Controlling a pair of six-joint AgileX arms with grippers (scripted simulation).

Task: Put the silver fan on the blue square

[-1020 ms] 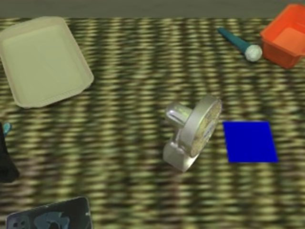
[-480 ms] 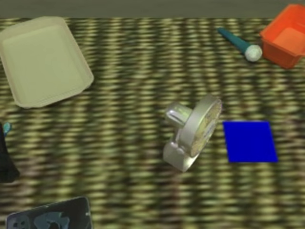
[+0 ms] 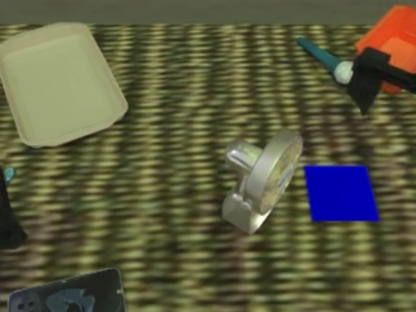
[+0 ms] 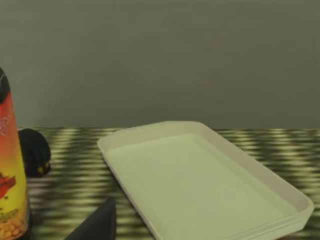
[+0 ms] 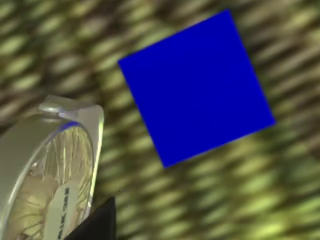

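Far left edge of the top view: left gripper (image 3: 8, 218) sits parked, dark shape only, can't tell if its fingers are apart or together. Beside it towards the back, a cream tray (image 3: 62, 81), shallow w/ rounded corners and a smooth matte look, nothing in it. At the front left corner a dark patterned box (image 3: 68, 296) pokes in, cut off by the frame. The table (image 3: 162, 195) is covered in a coarse woven olive-yellow texture.

Centre: the silver fan (image 3: 263, 179) stands on the weave, just beside the blue square (image 3: 340, 192) but not on it, disc head tilted, face turned towards the square. Shiny metal-look shell, yellowish patterned face, short cylindrical motor at the back, blocky base. I'd judge it rigid, light-ish and top-heavy; the glossy curved surfaces look slippery (the thin disc rim esp.). Best hold, IMO, is across the motor cylinder or the neck above the base, not the face.

The square is a flat, plain, vivid patch w/ no thickness to catch on.

Far right, back corner: a teal-handled tool (image 3: 325, 60) w/ a pale round end lies by an orange bin (image 3: 400, 29). The right gripper (image 3: 365, 78) hovers there, well apart from the fan, empty; can't tell its finger spacing.
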